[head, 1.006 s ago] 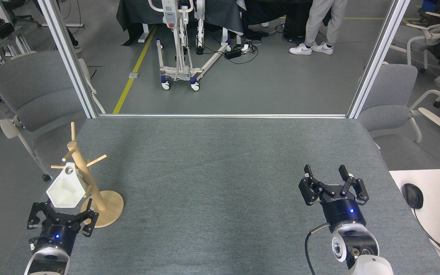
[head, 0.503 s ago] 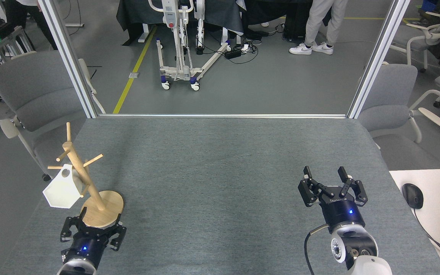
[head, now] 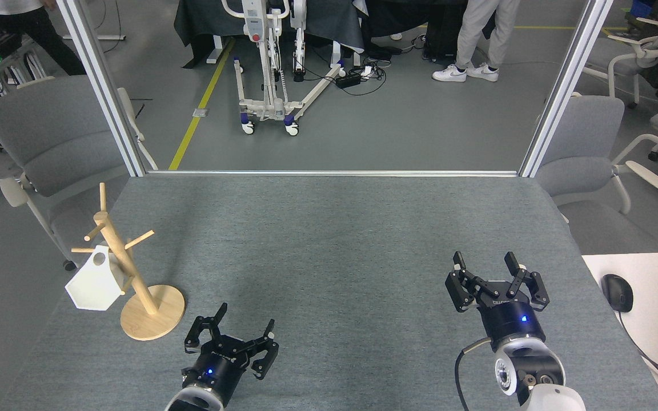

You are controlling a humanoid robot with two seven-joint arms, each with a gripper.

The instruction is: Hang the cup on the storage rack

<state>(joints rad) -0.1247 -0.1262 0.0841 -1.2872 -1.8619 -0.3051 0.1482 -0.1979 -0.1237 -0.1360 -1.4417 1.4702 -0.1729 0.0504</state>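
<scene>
Robotics lab, aluminium frame (head: 103, 85), wheeled lift stand (head: 269, 63), floor cables (head: 363, 71)

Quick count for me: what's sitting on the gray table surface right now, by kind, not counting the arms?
Cups: 1, the white cup hanging on a peg.
Racks: 1, the wooden storage rack.
Total: 2.
Both claws, left and right, are open and hold nothing.

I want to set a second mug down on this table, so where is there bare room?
The grey felt table is bare between the open left gripper and open right gripper, and back to the far metal rail. Only the left edge is crowded: the wooden peg rack stands there with the white faceted cup hanging.
</scene>
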